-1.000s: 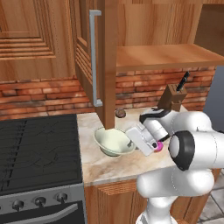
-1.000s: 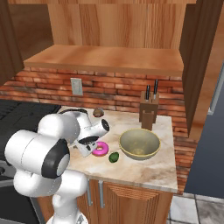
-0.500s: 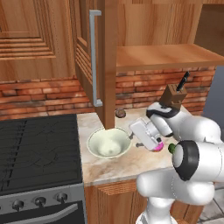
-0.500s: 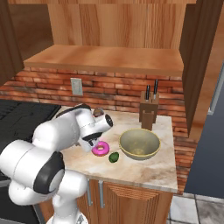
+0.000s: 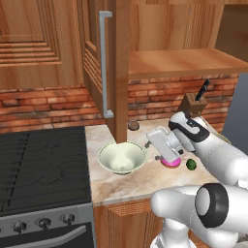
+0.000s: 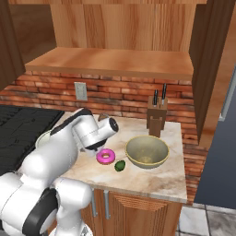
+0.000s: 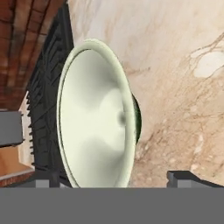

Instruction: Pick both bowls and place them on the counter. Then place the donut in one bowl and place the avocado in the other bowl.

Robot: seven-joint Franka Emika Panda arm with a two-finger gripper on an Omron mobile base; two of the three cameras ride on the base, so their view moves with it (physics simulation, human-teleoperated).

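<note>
Jaws stand wide apart and hold nothing, the two dark tips of the gripper (image 7: 113, 178) rising far apart at the bottom of the hand view with the cream-white bowl (image 7: 98, 114) in front of them, between the lines of the two fingers and clear of both; whether a tip brushes its rim I cannot tell; the bowl sits upright on the counter (image 7: 175, 65), its pale hollow facing the jaws and a bit of its green foot showing behind the rim; beyond the bowl, on the far side from the jaws, lies the black stovetop (image 7: 46, 87); in the left base view the gripper (image 5: 156, 143) hangs just beside the cream-white bowl (image 5: 121, 157), which rests near the counter's (image 5: 140, 181) stove-side edge; behind the hand, away from the jaws' opening, lies the pink donut (image 5: 171, 161), partly hidden by the hand, with the dark green avocado (image 5: 191, 164) just beside it; in the right base view the donut (image 6: 105, 156) and avocado (image 6: 120, 166) lie close together on the counter (image 6: 152, 179), and the olive-tan bowl (image 6: 147, 151) stands past them, farther still from the jaws, upright, in front of a wooden knife block (image 6: 156, 120).
</note>
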